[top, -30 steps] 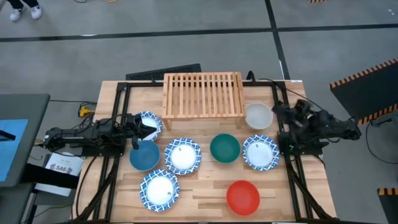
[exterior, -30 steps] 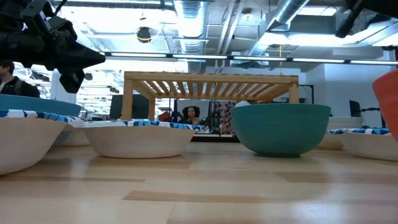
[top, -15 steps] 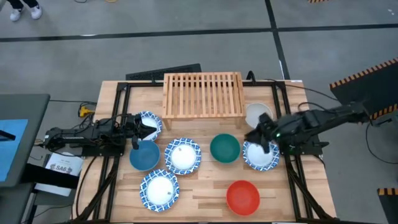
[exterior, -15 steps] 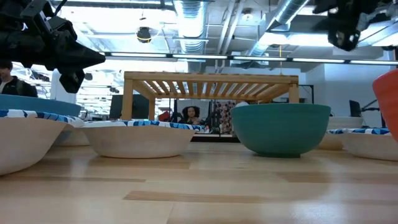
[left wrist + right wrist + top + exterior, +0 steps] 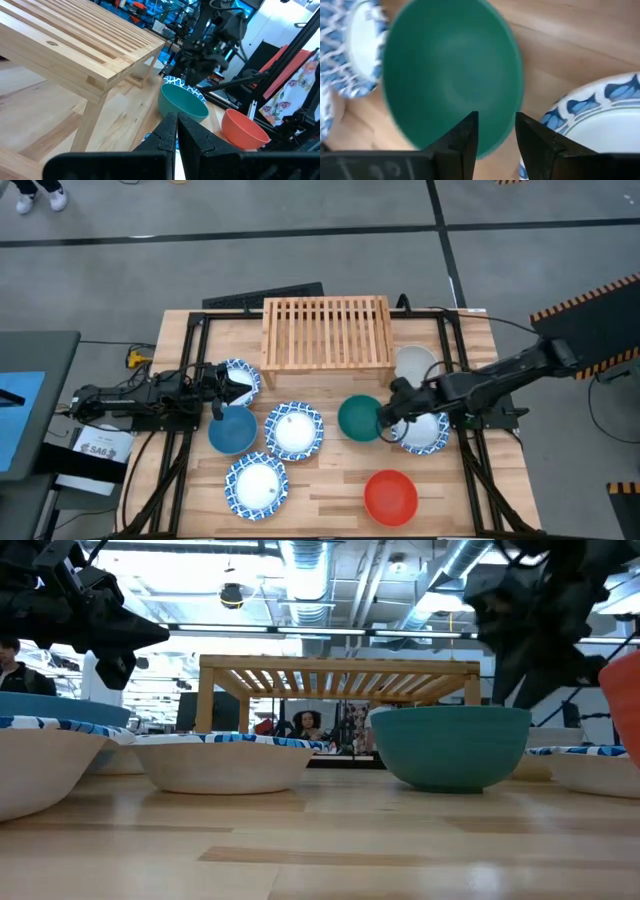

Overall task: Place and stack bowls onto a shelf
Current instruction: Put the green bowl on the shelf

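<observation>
From table height, the green bowl [image 5: 453, 747] sits right of centre on the plank table [image 5: 320, 845], upright. Left of it stands a blue-and-white patterned bowl [image 5: 224, 760], and a larger-looking one [image 5: 40, 765] is cut off at the near left edge. Another patterned bowl [image 5: 598, 767] lies at the right, with a sliver of the red bowl [image 5: 624, 700] at that edge. Behind them stands the shelf [image 5: 340, 680], its slatted top bare. The right arm's gripper [image 5: 535, 645] hangs dark above the green bowl's right rim. The left gripper [image 5: 95, 625] hangs at upper left. A person [image 5: 308, 724] shows beyond the shelf.
</observation>
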`<state>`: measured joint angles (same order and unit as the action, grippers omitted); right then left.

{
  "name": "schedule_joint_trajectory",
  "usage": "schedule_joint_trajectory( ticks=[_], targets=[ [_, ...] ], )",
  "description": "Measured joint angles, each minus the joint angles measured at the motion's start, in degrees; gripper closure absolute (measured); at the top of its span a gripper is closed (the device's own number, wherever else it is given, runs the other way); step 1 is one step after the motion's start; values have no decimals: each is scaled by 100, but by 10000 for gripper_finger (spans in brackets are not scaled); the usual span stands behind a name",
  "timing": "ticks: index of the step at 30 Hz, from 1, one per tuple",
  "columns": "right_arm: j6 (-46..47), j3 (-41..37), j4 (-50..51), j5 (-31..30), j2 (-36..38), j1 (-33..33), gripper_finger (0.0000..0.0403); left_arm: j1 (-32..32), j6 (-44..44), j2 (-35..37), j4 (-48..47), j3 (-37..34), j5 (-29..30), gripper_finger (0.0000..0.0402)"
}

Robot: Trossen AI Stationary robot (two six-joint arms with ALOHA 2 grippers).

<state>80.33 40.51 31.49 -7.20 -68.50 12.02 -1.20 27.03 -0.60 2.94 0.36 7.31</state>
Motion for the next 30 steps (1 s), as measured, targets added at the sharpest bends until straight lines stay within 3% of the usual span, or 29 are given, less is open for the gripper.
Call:
schedule_joint_trajectory(
  ticks=[20,23,26,30],
  targets=[
    [322,575,121,442,-1343,-430,266,1,0,-76,0,2,-2,401],
    [143,723,196,488,-1324,-421,298,0,0,-76,0,2,-2,401],
    [-263,1048,631,595,-1146,-421,364,1,1,-76,1,1,-1,401],
    [-803,1675,1167,985,-837,-453,374,1,0,-76,2,1,-2,401]
  ],
)
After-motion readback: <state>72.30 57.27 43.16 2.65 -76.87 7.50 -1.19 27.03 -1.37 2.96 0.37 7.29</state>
